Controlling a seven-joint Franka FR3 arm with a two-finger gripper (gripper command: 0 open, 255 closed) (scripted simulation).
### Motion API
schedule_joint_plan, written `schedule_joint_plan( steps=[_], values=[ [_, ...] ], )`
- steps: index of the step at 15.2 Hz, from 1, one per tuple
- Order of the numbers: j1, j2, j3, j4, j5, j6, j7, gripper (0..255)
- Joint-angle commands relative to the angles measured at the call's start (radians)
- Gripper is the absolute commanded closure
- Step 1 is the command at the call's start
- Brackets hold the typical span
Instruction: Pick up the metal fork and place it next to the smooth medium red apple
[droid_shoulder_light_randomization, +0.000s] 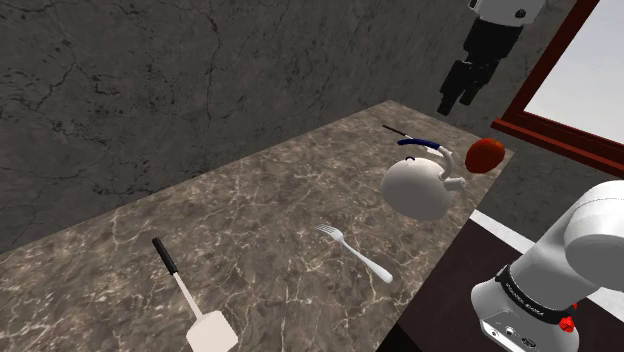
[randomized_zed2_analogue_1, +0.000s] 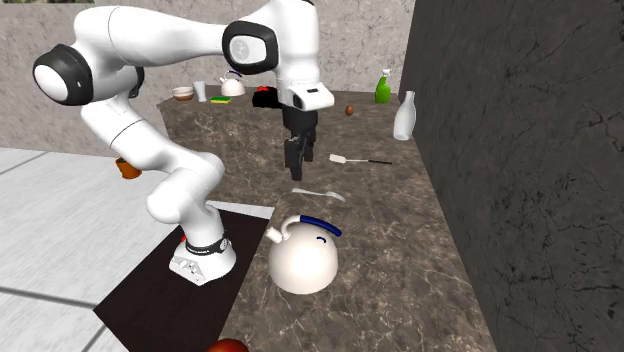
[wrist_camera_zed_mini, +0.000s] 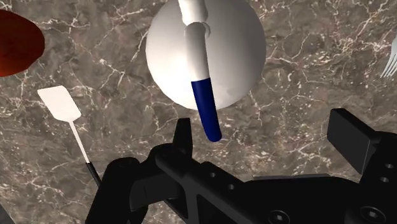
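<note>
A pale metal fork (droid_shoulder_light_randomization: 355, 250) (randomized_zed2_analogue_1: 318, 192) lies flat on the dark marble counter (droid_shoulder_light_randomization: 250, 220), near its front edge. The red apple (droid_shoulder_light_randomization: 485, 153) (wrist_camera_zed_mini: 16, 41) sits at the counter's end by the window, and its top also shows (randomized_zed2_analogue_1: 228, 346). A white kettle (droid_shoulder_light_randomization: 420, 185) (randomized_zed2_analogue_1: 303, 260) (wrist_camera_zed_mini: 205, 48) with a blue-tipped handle stands between the fork and the apple. My black gripper (droid_shoulder_light_randomization: 458, 103) (randomized_zed2_analogue_1: 296, 165) (wrist_camera_zed_mini: 267, 137) hangs open high above the kettle, holding nothing. The fork's tines (wrist_camera_zed_mini: 389, 57) lie off to one side of the fingers.
A white spatula (droid_shoulder_light_randomization: 190, 295) (randomized_zed2_analogue_1: 355, 160) with a black handle lies beyond the fork. A smaller white-bladed tool (wrist_camera_zed_mini: 58, 104) lies between kettle and apple. A dark stone wall (droid_shoulder_light_randomization: 150, 90) backs the counter. A red-brown window frame (droid_shoulder_light_randomization: 560, 130) stands past the apple. Bottles (randomized_zed2_analogue_1: 402, 115) crowd the far counter.
</note>
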Motion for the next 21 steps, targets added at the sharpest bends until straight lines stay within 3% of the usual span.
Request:
schedule_joint_plan(
  steps=[1, 11, 21],
  values=[
    [0.019, 0.002, 0.034, -0.04, 0.026, 0.029, 0.03, 0],
    [0.112, 0.139, 0.192, -0.147, 0.147, 0.211, 0.149, 0],
    [0.192, 0.388, 0.357, -0.155, 0.234, 0.419, 0.268, 0]
  ],
)
